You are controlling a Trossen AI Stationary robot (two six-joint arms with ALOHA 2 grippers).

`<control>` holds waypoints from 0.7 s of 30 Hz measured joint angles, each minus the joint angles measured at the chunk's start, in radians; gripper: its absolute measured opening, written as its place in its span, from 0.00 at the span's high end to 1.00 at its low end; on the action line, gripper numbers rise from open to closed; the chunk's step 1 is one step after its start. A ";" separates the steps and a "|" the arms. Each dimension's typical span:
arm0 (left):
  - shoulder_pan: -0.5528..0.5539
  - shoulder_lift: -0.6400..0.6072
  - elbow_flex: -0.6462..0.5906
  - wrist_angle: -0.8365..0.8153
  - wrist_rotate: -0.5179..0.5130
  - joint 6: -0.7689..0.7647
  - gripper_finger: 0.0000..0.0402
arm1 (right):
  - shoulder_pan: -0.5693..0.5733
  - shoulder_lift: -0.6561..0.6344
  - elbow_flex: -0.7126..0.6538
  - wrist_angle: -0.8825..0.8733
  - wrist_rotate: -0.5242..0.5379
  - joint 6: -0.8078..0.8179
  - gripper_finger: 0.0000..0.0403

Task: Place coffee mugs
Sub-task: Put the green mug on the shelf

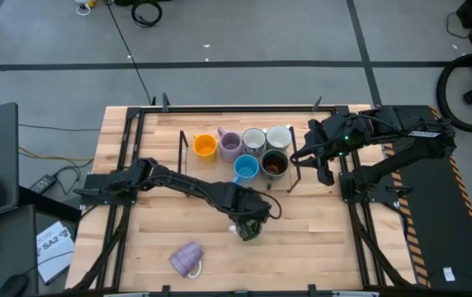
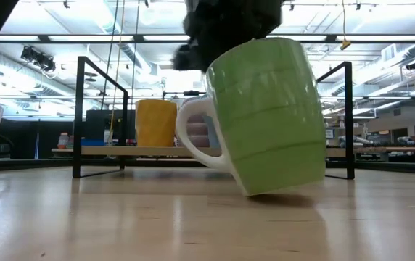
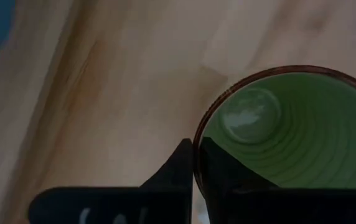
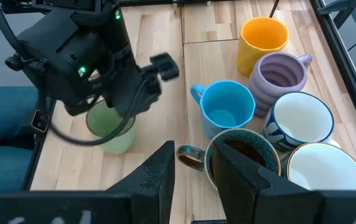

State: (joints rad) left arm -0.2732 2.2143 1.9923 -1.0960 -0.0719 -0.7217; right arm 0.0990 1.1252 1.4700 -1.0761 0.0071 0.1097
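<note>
Mug gripped at its rim

Left tool (image 1: 251,224) is pinching the green mug (image 2: 265,116) by its rim, tilting it on the surface (image 1: 318,239); its base is partly lifting. Right tool (image 4: 190,165) is hovering, narrowly parted and empty, over the brown mug (image 4: 243,155). Left fingers are mostly hidden from above.

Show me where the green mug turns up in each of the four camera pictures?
High view: green mug low centre, mostly hidden under the left claw.
Low view: green mug fills the centre, tilted.
Left wrist view: its green inside at right, rim pinched.
Right wrist view: left of centre, under the dark arm.
Shared landmark: orange mug, absent from the left wrist view.
</note>
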 joint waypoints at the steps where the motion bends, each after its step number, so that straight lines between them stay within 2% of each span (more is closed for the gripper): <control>1: 0.000 0.000 0.000 -0.014 0.000 -0.053 0.95 | 0.000 0.000 0.000 0.000 0.000 0.000 0.72; 6: -0.013 -0.005 -0.001 -0.063 0.000 -0.211 0.95 | 0.000 0.000 0.000 0.000 0.000 0.000 0.72; 13: -0.024 -0.038 -0.004 -0.158 -0.041 -0.297 0.96 | 0.000 0.000 0.000 -0.003 0.000 -0.015 0.72; 17: -0.027 -0.043 -0.005 -0.172 -0.029 -0.322 0.96 | 0.000 0.000 0.000 -0.004 0.000 -0.027 0.72; 21: -0.033 -0.044 -0.004 -0.260 -0.011 -0.357 0.96 | 0.000 0.000 0.000 -0.005 0.000 -0.027 0.72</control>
State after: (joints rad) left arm -0.3065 2.1700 1.9884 -1.3562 -0.0832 -1.0789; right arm 0.0990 1.1252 1.4698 -1.0809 0.0074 0.0826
